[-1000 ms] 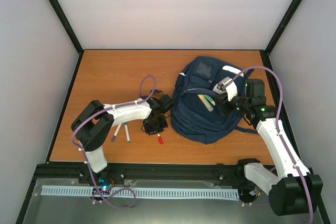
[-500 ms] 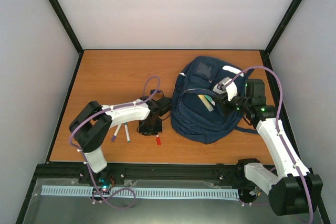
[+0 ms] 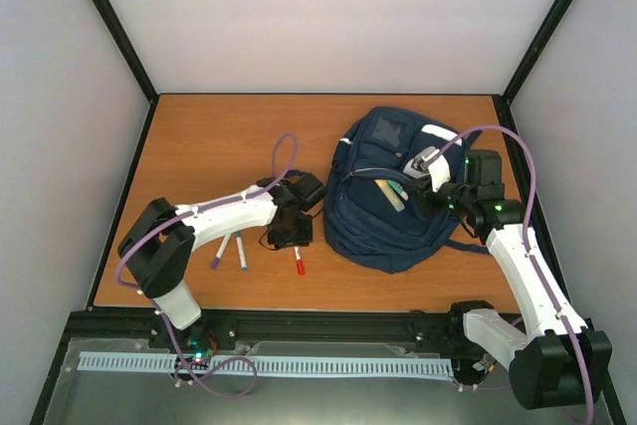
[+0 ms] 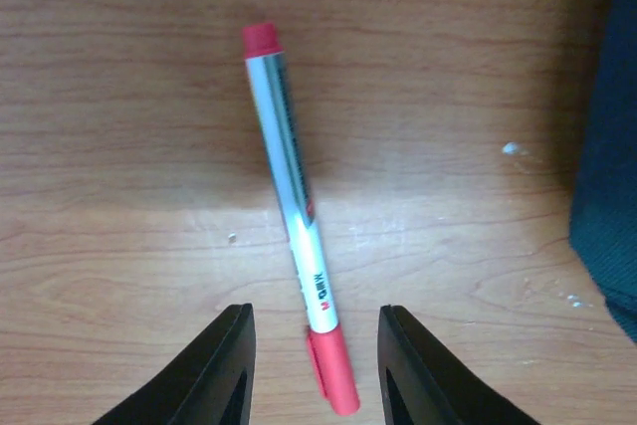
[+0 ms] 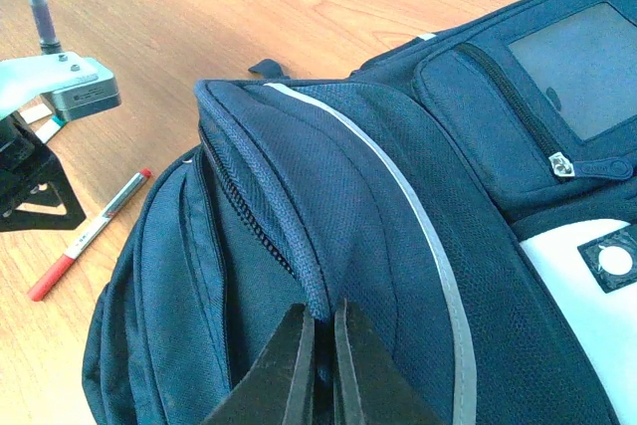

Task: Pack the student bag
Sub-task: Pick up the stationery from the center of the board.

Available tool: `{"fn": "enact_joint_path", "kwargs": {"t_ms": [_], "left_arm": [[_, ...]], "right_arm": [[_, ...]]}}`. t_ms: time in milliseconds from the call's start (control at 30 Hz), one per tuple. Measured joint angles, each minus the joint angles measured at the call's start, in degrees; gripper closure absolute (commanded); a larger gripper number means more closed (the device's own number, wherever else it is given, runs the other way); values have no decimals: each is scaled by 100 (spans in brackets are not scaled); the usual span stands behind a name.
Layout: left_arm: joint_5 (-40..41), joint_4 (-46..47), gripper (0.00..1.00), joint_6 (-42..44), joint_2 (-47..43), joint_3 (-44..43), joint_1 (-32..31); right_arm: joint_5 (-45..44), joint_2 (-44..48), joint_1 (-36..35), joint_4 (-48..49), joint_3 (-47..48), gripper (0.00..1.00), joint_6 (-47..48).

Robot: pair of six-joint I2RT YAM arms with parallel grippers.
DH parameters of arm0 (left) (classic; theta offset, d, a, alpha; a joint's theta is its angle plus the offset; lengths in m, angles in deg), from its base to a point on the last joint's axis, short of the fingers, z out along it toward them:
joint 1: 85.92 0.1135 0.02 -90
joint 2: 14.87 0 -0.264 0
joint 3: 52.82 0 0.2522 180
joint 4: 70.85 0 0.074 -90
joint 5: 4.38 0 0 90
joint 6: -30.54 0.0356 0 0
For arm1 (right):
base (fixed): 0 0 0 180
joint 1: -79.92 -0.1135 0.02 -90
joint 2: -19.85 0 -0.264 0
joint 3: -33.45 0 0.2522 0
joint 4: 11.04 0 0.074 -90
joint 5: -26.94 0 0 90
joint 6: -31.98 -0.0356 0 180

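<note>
Left gripper (image 4: 314, 350) hangs over the table (image 3: 199, 136) with its jaws spread, one on each side of the near capped end of a red pen (image 4: 292, 196) that lies flat on the wood; contact cannot be confirmed. Right gripper (image 5: 320, 345) is clamped on the zippered rim of the student bag (image 3: 383, 226), which lies on the table's right side near the pen, its main compartment open.
</note>
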Motion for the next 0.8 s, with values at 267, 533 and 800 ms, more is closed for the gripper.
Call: {"fn": "enact_joint_path", "kwargs": {"t_ms": [267,533,800], "left_arm": [[0,66,70,-201,586,-146,0],[-28,98,90,-345,883,-146,2],[-26,94,99,-372,866,-151,0]], "right_arm": [[11,0,2,-2,0,97,0],[13,0,7,-2,0,97,2],[15,0,13,-2,0,97,4]]}}
